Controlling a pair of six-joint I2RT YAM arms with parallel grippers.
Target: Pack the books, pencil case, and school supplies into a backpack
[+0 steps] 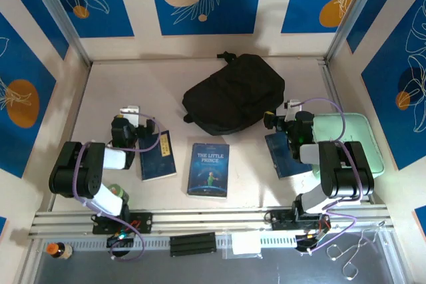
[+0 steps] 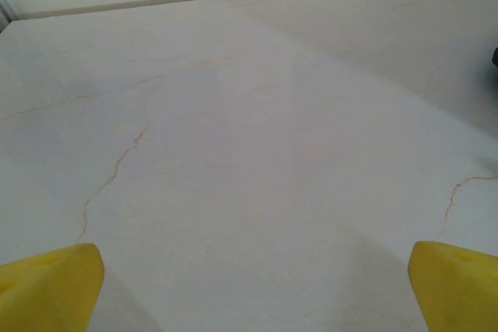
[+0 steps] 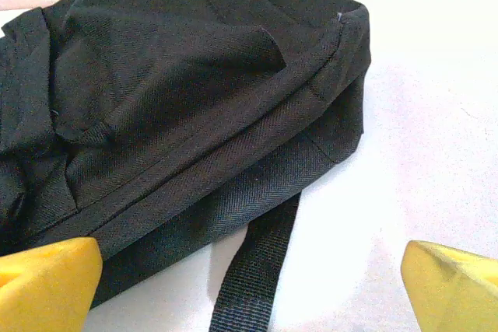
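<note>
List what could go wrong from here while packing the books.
1. The backpack lies slumped and flat with no opening showing, so books may just push it away.
2. Its loose strap lies before the open right gripper and could snag.
3. The Little Prince book lies flat on the table, so it may be hard to pinch.

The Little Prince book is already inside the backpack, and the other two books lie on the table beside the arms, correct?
No. The Little Prince book lies on the table in front of the backpack, not inside it, as the top external view shows. The left book and the right book do lie on the table beside the arms.
</note>
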